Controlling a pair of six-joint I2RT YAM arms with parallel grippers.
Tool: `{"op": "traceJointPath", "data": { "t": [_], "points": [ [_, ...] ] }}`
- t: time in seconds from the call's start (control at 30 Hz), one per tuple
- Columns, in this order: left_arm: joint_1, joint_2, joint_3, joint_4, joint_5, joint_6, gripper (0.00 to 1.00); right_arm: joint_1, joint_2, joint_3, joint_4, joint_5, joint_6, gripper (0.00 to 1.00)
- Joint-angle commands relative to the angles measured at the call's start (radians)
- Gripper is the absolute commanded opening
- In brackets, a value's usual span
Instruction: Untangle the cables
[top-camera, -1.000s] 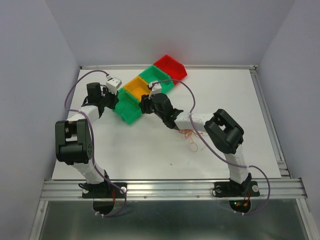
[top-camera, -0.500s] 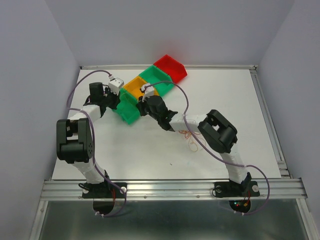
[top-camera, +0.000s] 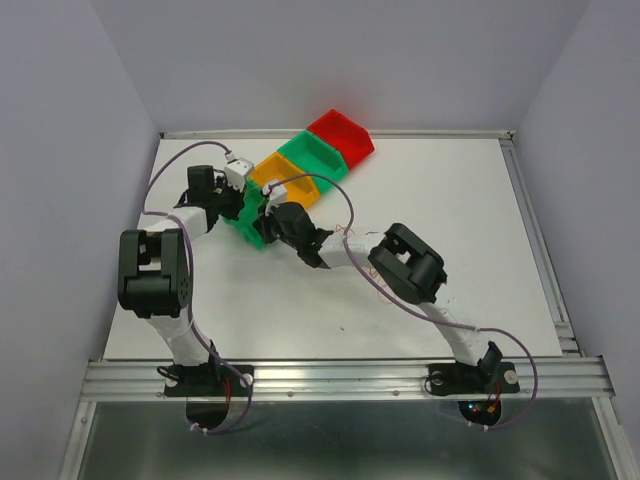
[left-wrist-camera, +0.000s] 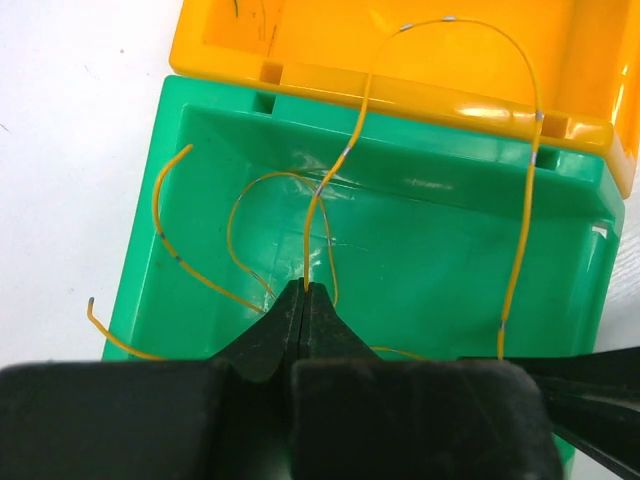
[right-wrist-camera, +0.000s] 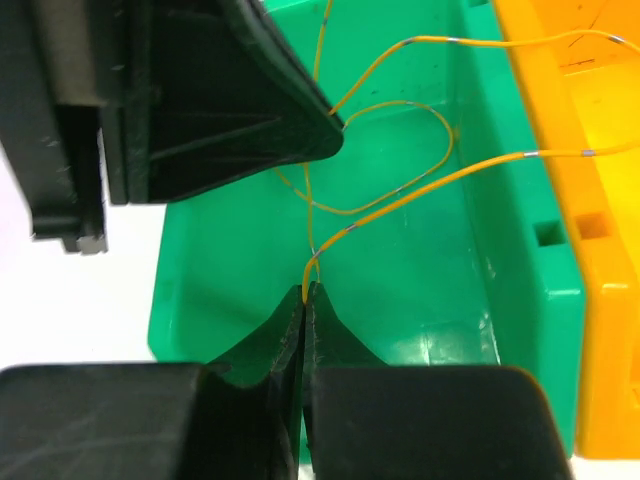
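The cables are hair-thin yellow-orange wires (left-wrist-camera: 306, 240) curling inside the near green bin (left-wrist-camera: 450, 270). One long wire (left-wrist-camera: 527, 200) arcs over into the orange bin (left-wrist-camera: 300, 30). My left gripper (left-wrist-camera: 305, 288) is shut on a wire end, its tips over this green bin. My right gripper (right-wrist-camera: 305, 290) is shut on another part of that wire (right-wrist-camera: 350, 230) in the same bin (right-wrist-camera: 420, 290). The left gripper's fingers (right-wrist-camera: 250, 110) hang just beyond it. From above, the left gripper (top-camera: 245, 205) and the right gripper (top-camera: 262, 222) meet at the bin (top-camera: 255, 232).
A diagonal row of bins runs back from the near green one: orange (top-camera: 285, 178), green (top-camera: 315, 155), red (top-camera: 340, 135). The right arm's forearm (top-camera: 345, 250) lies across the table's middle. White walls close the table on three sides.
The right arm swung left from the table's middle to the near green bin, and its gripper shut on a yellow wire. The left gripper stayed almost in place over the same bin.
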Motion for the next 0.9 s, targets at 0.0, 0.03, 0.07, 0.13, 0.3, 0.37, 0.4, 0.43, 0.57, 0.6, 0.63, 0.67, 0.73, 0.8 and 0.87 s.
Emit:
{"op": "traceJointPath", "data": {
  "t": [0.0,0.03,0.07,0.13,0.3,0.37,0.4,0.43,0.57,0.6,0.63,0.67,0.73,0.8,0.87],
  "points": [
    [-0.001,-0.068,0.014,0.016,-0.009,-0.001,0.07,-0.013,0.021,0.094,-0.01,0.033,0.04,0.01],
    [-0.001,-0.078,0.011,0.016,-0.009,-0.001,0.09,-0.017,0.025,0.1,-0.018,0.033,0.049,0.01],
    [-0.001,-0.098,0.006,0.016,-0.011,-0.001,0.11,-0.019,0.031,0.107,-0.024,0.036,0.058,0.01],
    [0.001,-0.118,-0.005,0.016,-0.012,0.0,0.18,-0.031,0.041,0.116,-0.036,0.029,0.08,0.01],
    [-0.001,-0.18,-0.016,0.016,-0.011,-0.001,0.38,-0.042,0.051,0.134,-0.064,0.033,0.104,0.01],
    [-0.001,-0.203,-0.016,0.009,-0.008,-0.001,0.43,-0.042,0.055,0.143,-0.076,0.032,0.107,0.01],
    [-0.001,-0.209,-0.014,0.004,-0.005,0.0,0.46,-0.043,0.058,0.148,-0.079,0.027,0.109,0.01],
    [-0.001,-0.216,-0.012,-0.006,-0.005,0.002,0.48,-0.043,0.056,0.148,-0.078,0.027,0.109,0.0],
    [-0.001,-0.252,-0.009,-0.016,0.003,0.011,0.53,-0.043,0.052,0.142,-0.071,-0.002,0.1,0.01],
    [-0.001,-0.25,0.01,-0.023,0.011,0.01,0.54,-0.043,0.052,0.142,-0.071,-0.011,0.091,0.01],
    [-0.001,-0.249,0.023,-0.034,0.017,0.008,0.54,-0.045,0.05,0.14,-0.068,-0.023,0.086,0.01],
    [-0.001,-0.238,0.053,-0.052,0.026,0.008,0.55,-0.043,0.051,0.14,-0.068,-0.029,0.083,0.0],
    [-0.001,-0.217,0.087,-0.072,0.029,0.013,0.58,-0.045,0.048,0.137,-0.065,-0.033,0.081,0.0],
    [-0.001,-0.18,0.139,-0.109,0.031,0.017,0.58,-0.043,0.042,0.128,-0.061,-0.037,0.078,0.0],
    [-0.028,-0.139,0.173,-0.148,0.032,0.029,0.58,-0.043,0.041,0.122,-0.056,-0.037,0.077,0.01]
  ]
}}
